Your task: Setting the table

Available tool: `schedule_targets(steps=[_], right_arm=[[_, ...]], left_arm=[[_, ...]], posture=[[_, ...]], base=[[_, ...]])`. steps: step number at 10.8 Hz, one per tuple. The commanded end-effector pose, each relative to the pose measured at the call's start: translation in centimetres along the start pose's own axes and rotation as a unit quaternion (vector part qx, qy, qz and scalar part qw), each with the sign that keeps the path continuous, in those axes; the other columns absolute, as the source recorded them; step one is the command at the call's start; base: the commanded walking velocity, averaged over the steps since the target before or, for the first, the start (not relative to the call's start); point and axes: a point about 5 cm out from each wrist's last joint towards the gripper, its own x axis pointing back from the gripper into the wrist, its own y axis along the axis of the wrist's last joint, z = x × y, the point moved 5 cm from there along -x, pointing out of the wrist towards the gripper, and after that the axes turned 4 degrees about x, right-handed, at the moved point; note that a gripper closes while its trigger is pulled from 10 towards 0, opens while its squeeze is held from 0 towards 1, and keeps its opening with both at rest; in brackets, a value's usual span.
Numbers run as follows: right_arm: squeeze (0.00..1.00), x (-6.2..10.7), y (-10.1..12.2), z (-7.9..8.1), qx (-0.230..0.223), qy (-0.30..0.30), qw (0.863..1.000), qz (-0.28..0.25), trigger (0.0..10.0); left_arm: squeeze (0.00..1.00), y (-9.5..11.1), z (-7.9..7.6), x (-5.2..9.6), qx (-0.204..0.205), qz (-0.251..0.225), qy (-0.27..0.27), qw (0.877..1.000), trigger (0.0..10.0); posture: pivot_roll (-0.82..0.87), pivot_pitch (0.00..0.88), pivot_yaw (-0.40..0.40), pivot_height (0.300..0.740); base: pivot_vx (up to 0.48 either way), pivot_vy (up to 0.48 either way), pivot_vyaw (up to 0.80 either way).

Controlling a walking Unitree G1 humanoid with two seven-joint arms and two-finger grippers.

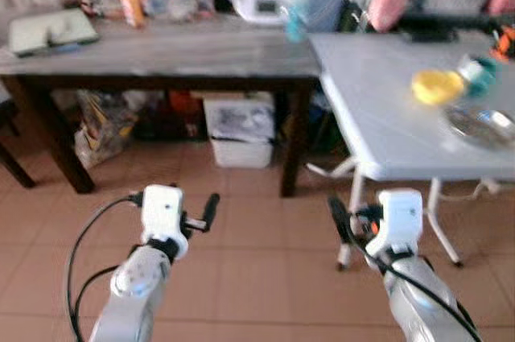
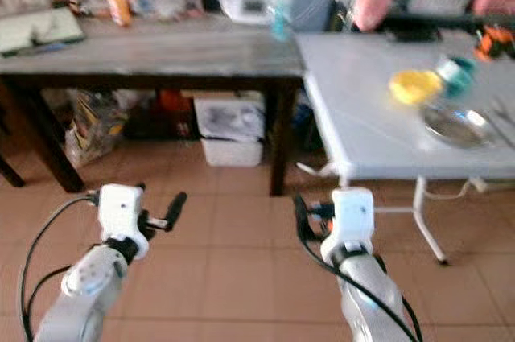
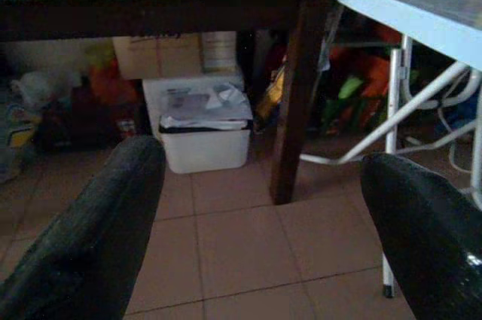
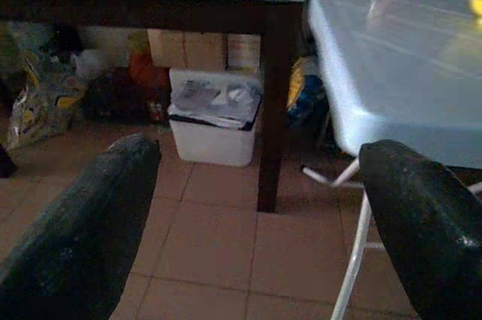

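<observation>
Standing back from the white table [image 1: 378,129], both arms raised over the tiled floor [image 1: 241,253], well short of anything to set. Left gripper [image 3: 263,245] spread wide, nothing between the fingers; right gripper [image 4: 260,237] likewise parted and bare. Resting near the white table's middle: a yellow bowl [image 1: 435,85], a teal cup [image 1: 481,73] just beside it, and a metal plate [image 1: 483,125] a little nearer. Probably approaching, judging by the gap. Best done by closing in squarely on the white table's near edge, keeping clear of its folding legs [image 1: 350,217] and of the dark wooden table [image 1: 161,56] on the left. Worth stopping close enough for the right arm to reach the plate without leaning. Keeping fingers apart until above the rim. Blurred views, so finer detail unreadable.
</observation>
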Motion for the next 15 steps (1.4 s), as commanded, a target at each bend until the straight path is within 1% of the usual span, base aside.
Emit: schedule_targets(steps=[1, 4, 5, 9, 12, 13, 15], right_arm=[[0.00, 0.24, -0.08, -0.55, 0.003, -0.009, 1.000, 0.001, 10.0], [0.00, 0.24, 0.25, -0.28, 0.020, -0.006, 1.000, -0.006, 10.0], [0.00, 0.28, 0.37, -0.14, 0.026, -0.003, 1.000, -0.010, 10.0], [0.00, 0.35, 0.26, -0.13, 0.026, -0.007, 1.000, -0.008, 10.0], [0.00, 0.40, 0.25, -0.14, 0.024, -0.010, 1.000, -0.010, 10.0], [0.00, 0.48, 0.61, -0.42, 0.020, -0.019, 0.999, -0.021, 10.0], [0.00, 0.43, 0.82, -0.85, 0.020, -0.027, 0.999, -0.027, 10.0]], left_arm=[[0.00, -0.08, -0.60, -0.09, 0.000, 0.002, -0.010, 1.000, 10.0], [0.00, -0.06, -0.66, -0.19, 0.000, 0.002, -0.010, 1.000, 10.0], [0.00, -0.09, -0.70, -0.25, -0.001, 0.003, -0.010, 1.000, 10.0], [0.00, -0.25, -0.83, -0.38, -0.001, 0.005, -0.012, 1.000, 10.0], [0.00, -0.26, -0.93, -0.44, -0.002, 0.005, -0.015, 1.000, 10.0], [0.00, -0.11, -0.94, -0.57, -0.002, 0.003, -0.016, 1.000, 10.0], [0.00, -0.01, -1.00, -0.73, -0.002, 0.001, -0.017, 1.000, 10.0]], posture=[[-0.03, 0.048, 0.030, 0.740], [-0.03, 0.050, 0.033, 0.740], [-0.03, 0.051, 0.034, 0.740], [-0.04, 0.054, 0.037, 0.740], [-0.03, 0.055, 0.039, 0.740], [-0.04, 0.053, 0.039, 0.740], [-0.04, 0.048, 0.038, 0.740]], base=[[0.000, -0.412, 0.00], [0.000, -0.385, 0.00], [0.000, -0.356, 0.44], [0.000, -0.350, 0.55], [0.000, -0.352, 0.00], [0.000, -0.352, 0.00], [0.000, -0.351, 0.00]])
